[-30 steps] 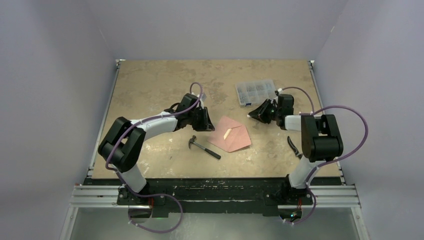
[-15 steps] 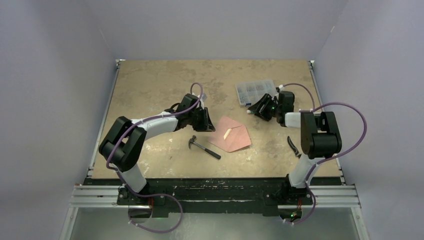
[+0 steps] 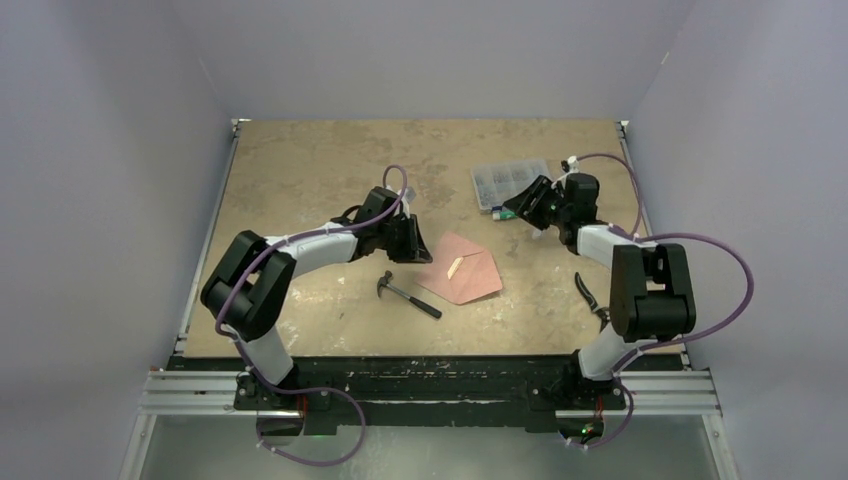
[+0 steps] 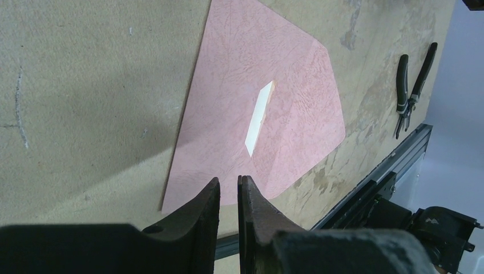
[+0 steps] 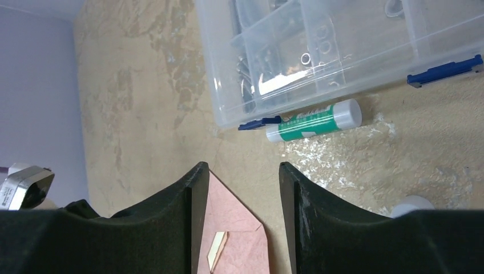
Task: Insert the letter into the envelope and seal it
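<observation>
**Glue stick (image 5: 314, 121) ahead of right tool (image 5: 241, 168)**

Wide and empty, it faces the stick lying crosswise by the parts box (image 5: 342, 45), toward the worktop's (image 3: 300, 160) far right corner. The envelope (image 3: 460, 268) lies mid-worktop, the left tool (image 4: 228, 184), narrowed, at its edge.

High rear camera looking down, wrist cameras low and close, all apparently sharing the envelope (image 4: 228, 85)

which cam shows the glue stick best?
Right wrist. The glue stick lies close and whole, green label and white cap clear, beside the clear parts box. Top external gives at most a speck by that box; left wrist does not show it.
</observation>
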`<state>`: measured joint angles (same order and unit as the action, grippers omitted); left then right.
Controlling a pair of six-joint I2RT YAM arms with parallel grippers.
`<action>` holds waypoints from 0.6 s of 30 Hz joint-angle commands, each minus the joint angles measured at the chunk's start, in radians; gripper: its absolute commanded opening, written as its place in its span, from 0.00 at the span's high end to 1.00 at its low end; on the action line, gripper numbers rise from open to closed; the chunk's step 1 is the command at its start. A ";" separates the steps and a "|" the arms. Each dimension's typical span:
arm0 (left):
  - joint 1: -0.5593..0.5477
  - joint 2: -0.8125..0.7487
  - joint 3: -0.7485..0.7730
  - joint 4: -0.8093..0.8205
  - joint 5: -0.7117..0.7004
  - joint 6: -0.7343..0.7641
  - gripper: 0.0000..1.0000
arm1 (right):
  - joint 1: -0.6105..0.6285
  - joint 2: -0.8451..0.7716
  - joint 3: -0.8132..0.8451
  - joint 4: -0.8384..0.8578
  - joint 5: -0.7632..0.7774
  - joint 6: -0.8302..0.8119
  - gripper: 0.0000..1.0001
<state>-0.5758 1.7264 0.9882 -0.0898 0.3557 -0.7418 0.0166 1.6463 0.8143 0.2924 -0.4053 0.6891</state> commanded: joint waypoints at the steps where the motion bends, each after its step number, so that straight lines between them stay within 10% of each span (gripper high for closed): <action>1: 0.007 0.005 0.034 0.045 0.034 -0.009 0.84 | -0.003 -0.076 -0.020 -0.014 0.004 -0.016 0.51; 18: 0.006 0.047 0.047 0.111 0.086 -0.004 0.88 | -0.001 -0.337 -0.213 -0.279 0.191 -0.086 0.63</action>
<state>-0.5758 1.7710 0.9970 -0.0208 0.4198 -0.7444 0.0166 1.3476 0.6235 0.0631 -0.2729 0.6281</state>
